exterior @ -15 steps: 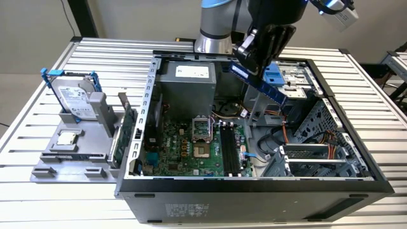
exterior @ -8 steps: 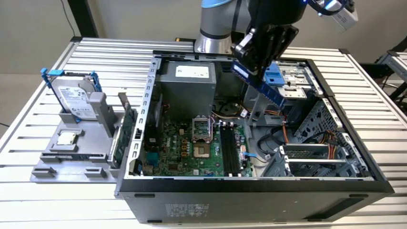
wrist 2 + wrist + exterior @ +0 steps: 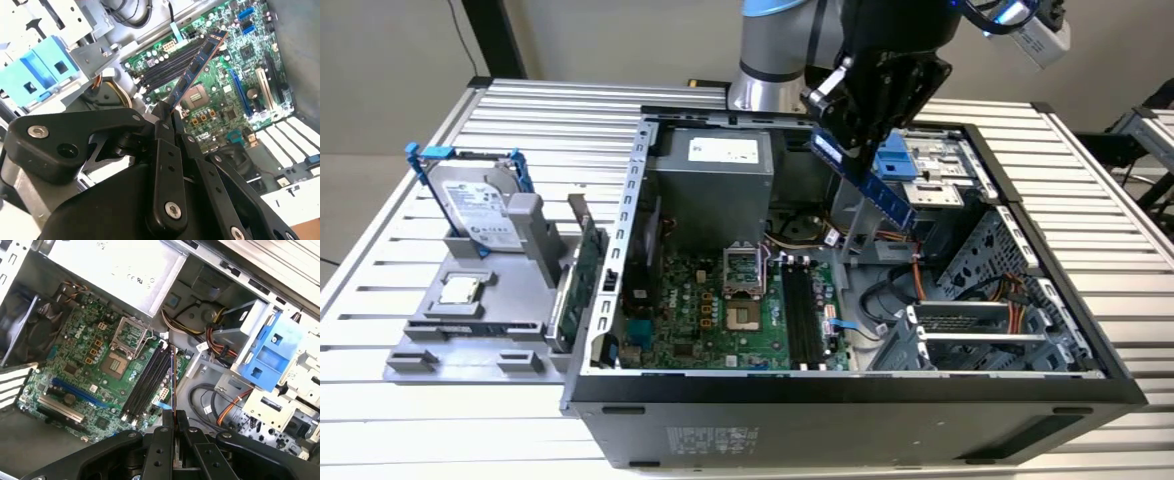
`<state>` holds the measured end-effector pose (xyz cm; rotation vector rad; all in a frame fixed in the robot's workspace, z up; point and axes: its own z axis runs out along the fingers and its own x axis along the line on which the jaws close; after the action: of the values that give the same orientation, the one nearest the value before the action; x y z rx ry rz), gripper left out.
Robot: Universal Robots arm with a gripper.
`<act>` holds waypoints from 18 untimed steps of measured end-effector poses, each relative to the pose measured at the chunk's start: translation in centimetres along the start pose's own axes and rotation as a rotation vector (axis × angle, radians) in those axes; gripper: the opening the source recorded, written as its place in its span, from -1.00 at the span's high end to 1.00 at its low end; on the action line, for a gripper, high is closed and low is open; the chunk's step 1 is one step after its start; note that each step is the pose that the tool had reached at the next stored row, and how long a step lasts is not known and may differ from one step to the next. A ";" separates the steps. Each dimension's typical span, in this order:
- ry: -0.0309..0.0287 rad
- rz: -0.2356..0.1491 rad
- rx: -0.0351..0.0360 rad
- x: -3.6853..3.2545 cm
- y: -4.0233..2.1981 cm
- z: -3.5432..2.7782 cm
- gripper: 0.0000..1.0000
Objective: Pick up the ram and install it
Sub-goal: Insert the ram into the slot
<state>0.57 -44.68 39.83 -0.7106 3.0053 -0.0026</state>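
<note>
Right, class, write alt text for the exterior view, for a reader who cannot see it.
A black gripper holds the ram, tilted, above an open computer case lying on a slatted table. The green motherboard with its black slots lies inside, below the ram.

The ram [image 3: 870,188], a long thin blue stick with small dark chips, hangs tilted in mid-air; pinched near its middle in the gripper [image 3: 173,416]; above the motherboard [image 3: 707,310].

Bright, even light in the exterior view, motherboard [image 3: 720,310] in soft shade under the case walls [image 3: 640,200], pale glare on the table [image 3: 1101,230] around it, in both wrist views bare metal [image 3: 280,260] beyond the motherboard blown white, gripper [image 3: 166,114] nearly black.
</note>
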 end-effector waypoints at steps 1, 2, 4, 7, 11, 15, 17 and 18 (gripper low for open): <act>0.0002 0.015 0.0008 0.00 0.00 0.00 1.00; 0.0005 0.029 0.0016 0.00 0.00 0.01 1.00; 0.0009 0.059 0.0032 0.00 0.00 0.02 1.00; 0.0016 0.105 0.0058 0.00 0.00 0.03 1.00; 0.0026 0.168 0.0093 0.00 0.00 0.06 1.00; 0.0037 0.230 0.0128 0.00 0.00 0.08 1.00; 0.0042 0.261 0.0145 0.00 0.00 0.10 1.00; 0.0044 0.277 0.0154 0.01 0.00 0.10 1.00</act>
<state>0.57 -44.68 39.73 -0.2889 3.0756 -0.0158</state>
